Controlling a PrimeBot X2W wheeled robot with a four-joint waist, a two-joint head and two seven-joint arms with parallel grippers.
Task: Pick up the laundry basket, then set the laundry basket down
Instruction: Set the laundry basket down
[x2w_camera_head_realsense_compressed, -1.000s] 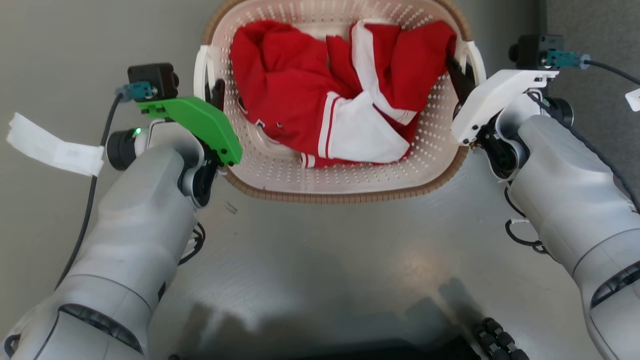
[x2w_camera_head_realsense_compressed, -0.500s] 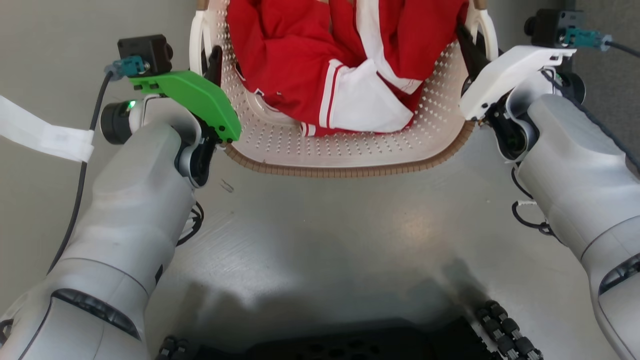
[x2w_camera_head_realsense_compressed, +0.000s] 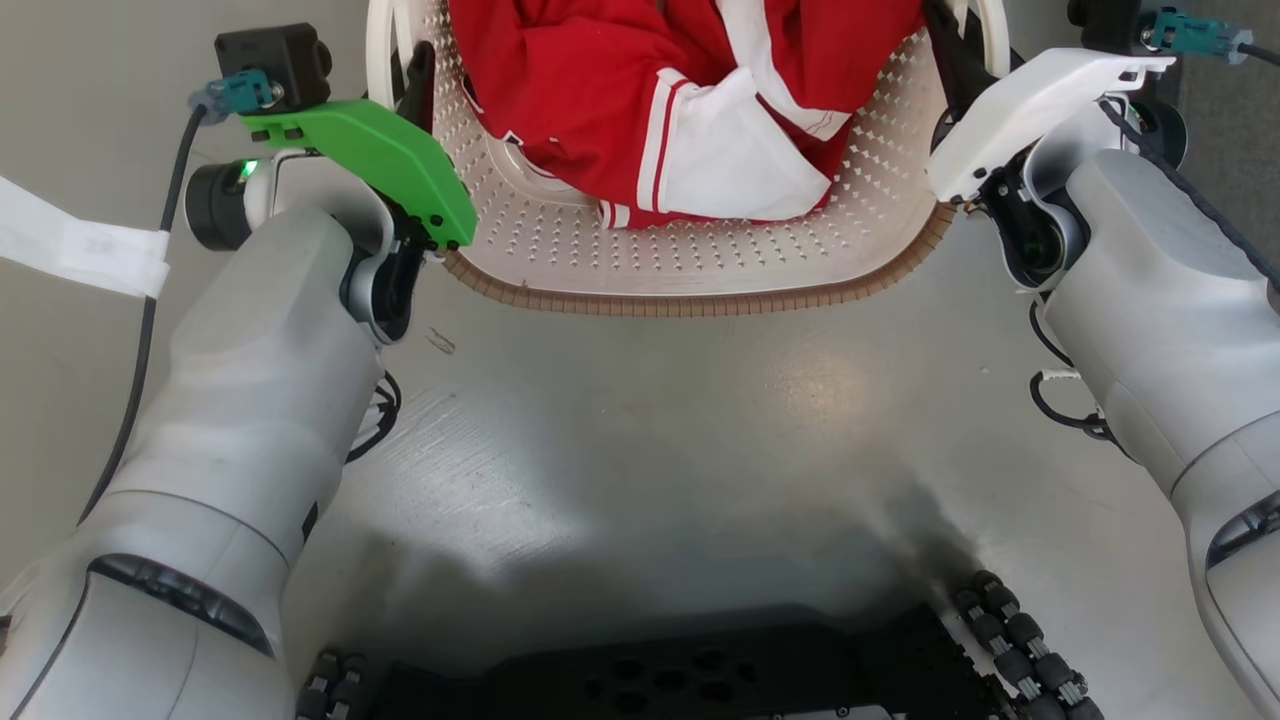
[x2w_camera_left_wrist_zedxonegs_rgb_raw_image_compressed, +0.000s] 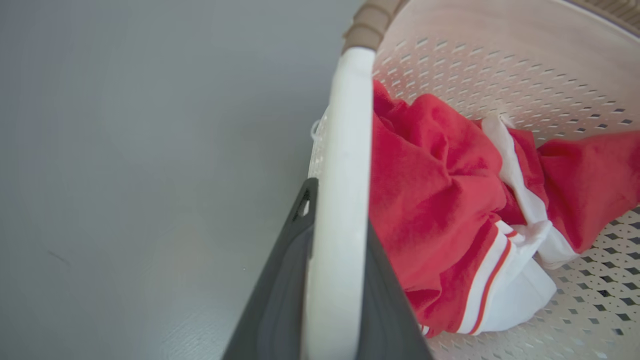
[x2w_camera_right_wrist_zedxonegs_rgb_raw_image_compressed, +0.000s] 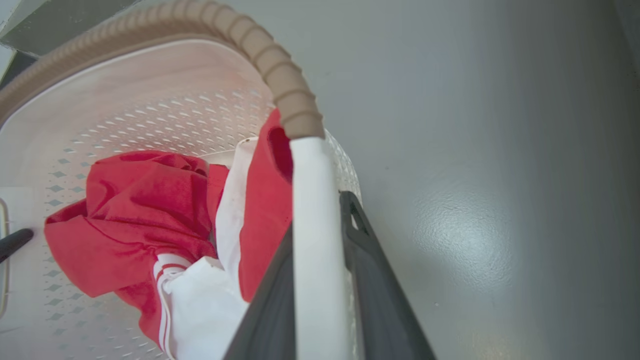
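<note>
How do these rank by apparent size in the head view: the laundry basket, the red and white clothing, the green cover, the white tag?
1. laundry basket, though cropped at the top edge.
2. red and white clothing.
3. green cover; it sits nearer the camera, so may look oversized.
4. white tag.

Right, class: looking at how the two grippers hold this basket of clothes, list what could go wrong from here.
1. The left gripper and right gripper each pinch only a thin, smooth white handle of the laundry basket; either grip might slip.
2. If the arms move unevenly, the basket could tilt and spill the loose red and white garment.
</note>
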